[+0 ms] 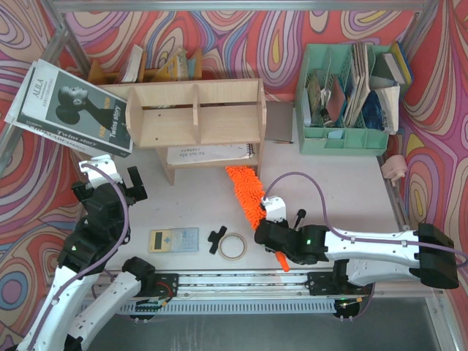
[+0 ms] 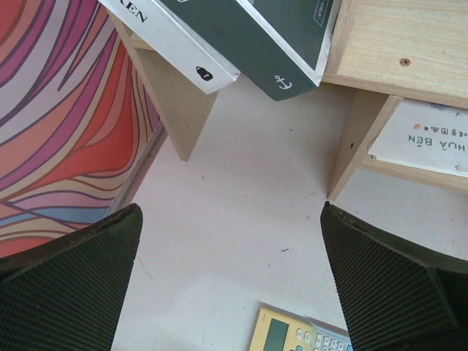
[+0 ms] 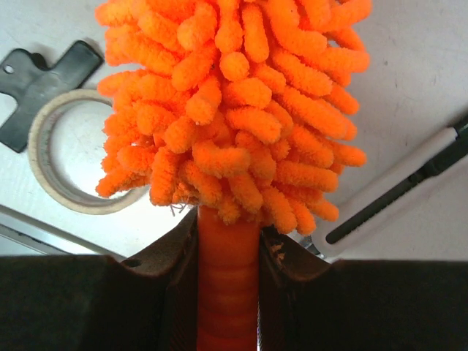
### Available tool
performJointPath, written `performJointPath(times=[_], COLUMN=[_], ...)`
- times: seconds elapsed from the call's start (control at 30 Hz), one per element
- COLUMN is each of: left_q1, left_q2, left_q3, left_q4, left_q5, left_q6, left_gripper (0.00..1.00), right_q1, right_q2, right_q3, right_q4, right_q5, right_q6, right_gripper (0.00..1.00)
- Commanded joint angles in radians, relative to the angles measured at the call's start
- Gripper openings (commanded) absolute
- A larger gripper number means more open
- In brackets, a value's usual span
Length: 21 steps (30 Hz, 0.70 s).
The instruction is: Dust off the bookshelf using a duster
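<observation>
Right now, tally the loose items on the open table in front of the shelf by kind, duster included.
Duster: 1
Calculator: 1
Tape roll: 1
Black plastic piece: 1
Box cutter: 1
Total: 5

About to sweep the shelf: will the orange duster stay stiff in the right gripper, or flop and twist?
The duster is mostly soft chenille strands, so it will likely bend against the bookshelf. It is probably light, being mostly fluff. The right gripper pinches only the narrow plastic handle, so it might twist under side load.
</observation>
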Motion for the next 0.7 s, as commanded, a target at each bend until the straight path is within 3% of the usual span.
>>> performJointPath(times=[0.0, 0.4, 0.53, 0.67], left_q1=[0.004, 0.004, 0.004, 0.004], left_q2=[-0.008, -0.007, -0.009, -0.012], left_q3=[0.014, 0.014, 0.012, 0.012], left_q4=[-0.008, -0.007, -0.007, -0.006], left_q5=[-0.02, -0.022, -0.021, -0.023], left_q6=[-0.003, -0.002, -0.003, -0.002], left_gripper=[0.98, 0.98, 0.99, 0.98], right_q1=[-0.005, -0.005, -0.005, -0.005], right_q2=[-0.012, 0.06, 0.044, 0.044], right_q3=[0.05, 0.05, 0.041, 0.048], right_q4=[0.132, 0.307, 0.259, 0.105], right_q5=[0.032, -0.144, -0.074, 0.032], right_q6=[-0.094, -0.266, -0.215, -0.086], right_gripper=[0.0, 0.0, 0.0, 0.0])
